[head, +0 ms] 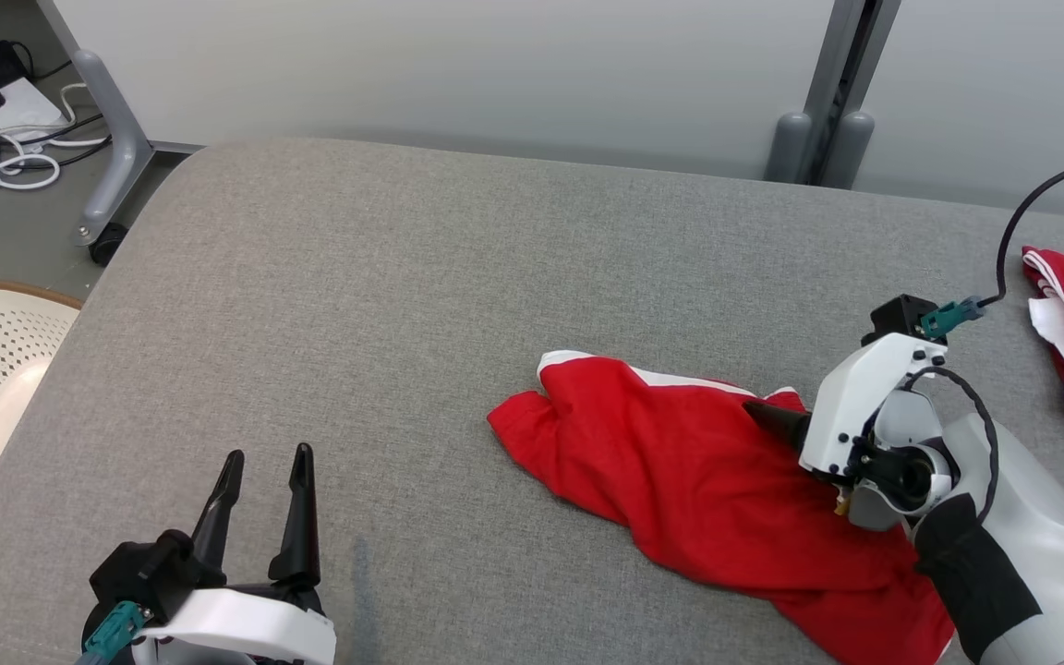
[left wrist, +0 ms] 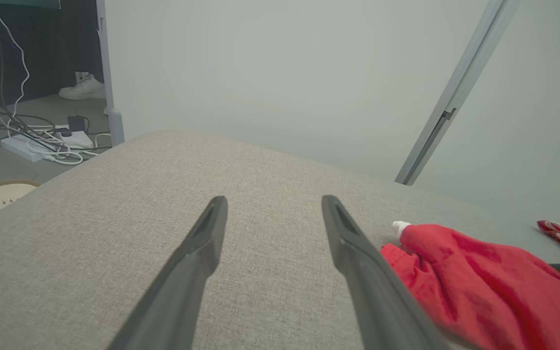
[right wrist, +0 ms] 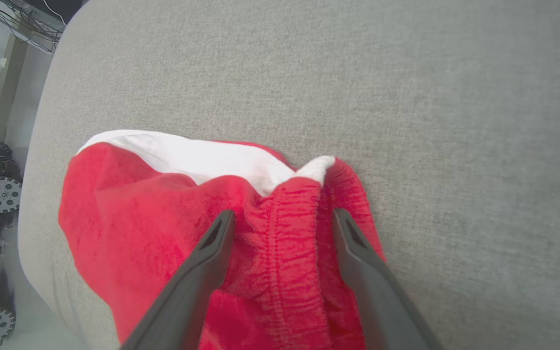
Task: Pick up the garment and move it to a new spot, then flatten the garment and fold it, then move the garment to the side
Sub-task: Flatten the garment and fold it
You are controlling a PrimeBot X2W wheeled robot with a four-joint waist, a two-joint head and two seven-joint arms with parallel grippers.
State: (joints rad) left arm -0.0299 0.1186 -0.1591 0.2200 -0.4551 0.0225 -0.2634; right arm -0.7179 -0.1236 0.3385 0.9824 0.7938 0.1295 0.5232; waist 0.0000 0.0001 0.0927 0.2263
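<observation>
Red garment beneath splayed right pincer, nothing gripped, left pincer splayed, empty

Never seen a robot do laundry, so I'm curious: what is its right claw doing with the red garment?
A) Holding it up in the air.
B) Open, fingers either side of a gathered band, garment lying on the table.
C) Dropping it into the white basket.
B: the right gripper stands open, its fingers straddling the puckered band of the red garment, which lies on the grey table.
</observation>
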